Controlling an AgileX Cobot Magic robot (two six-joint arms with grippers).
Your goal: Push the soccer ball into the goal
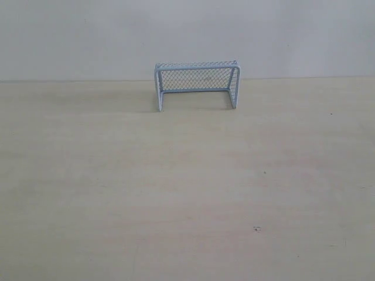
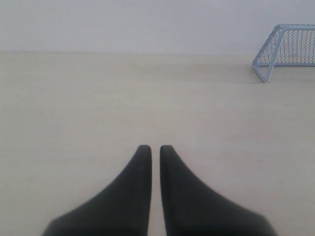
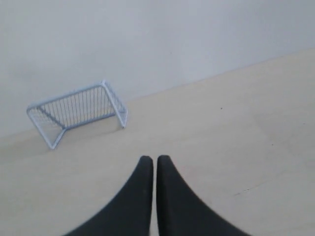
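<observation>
Sight of the soccer ball is what is missing: it shows in none of the three views, so where it lies cannot be told, and the step in hand, as I judge it, is to find it before any push. The goal [image 1: 196,79] stands upright at the far edge of the worktop [image 1: 176,193], just before the wall, with its open mouth toward the near side. The left claw [image 2: 151,150] is clenched on nothing, only a thin slit between its tips, and the right claw [image 3: 155,161] is clenched and empty likewise. Clenched tips should serve well as a blunt pusher. The claw should come in behind the ball on a line to the middle of the mouth, low to the worktop, and push slowly and straight, since a glancing touch would likely send it aside. Open room lies wide before the goal and on both sides. The frame is thin and probably light, so overrunning could shove it against the wall.
</observation>
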